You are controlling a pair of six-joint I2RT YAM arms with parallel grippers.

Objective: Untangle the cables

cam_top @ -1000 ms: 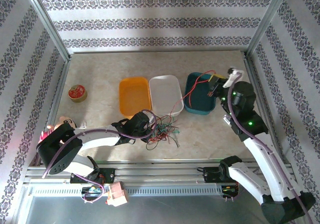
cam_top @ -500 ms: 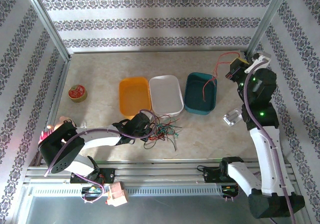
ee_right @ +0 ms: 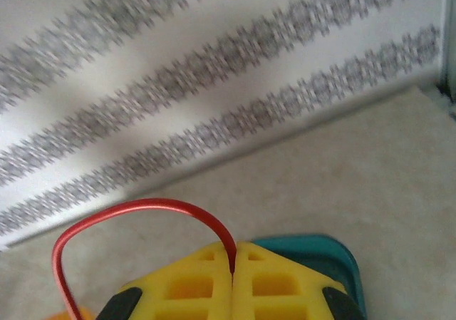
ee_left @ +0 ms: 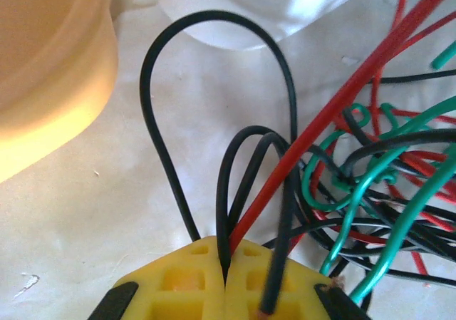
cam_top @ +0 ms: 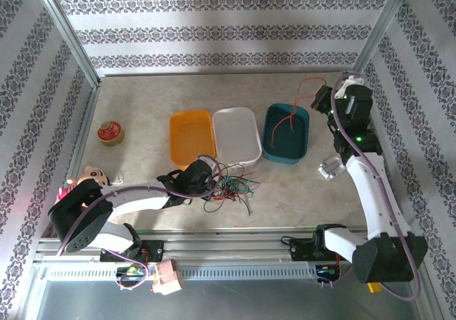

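Cables, two grips.
Left gripper (ee_left: 226,281) clenched on black and red strands; cables (ee_left: 356,170) tangled just right of its fingers (ee_left: 182,281). Right gripper (ee_right: 234,266) pinches red cable (ee_right: 135,209), arching leftward; teal tray (ee_right: 335,256) beyond.

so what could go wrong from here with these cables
The right gripper holds the red cable by the teal tray's edge; released there, it may drape across the rim. The left gripper pinches black and red strands together, so pulling could drag or tighten the tangle.
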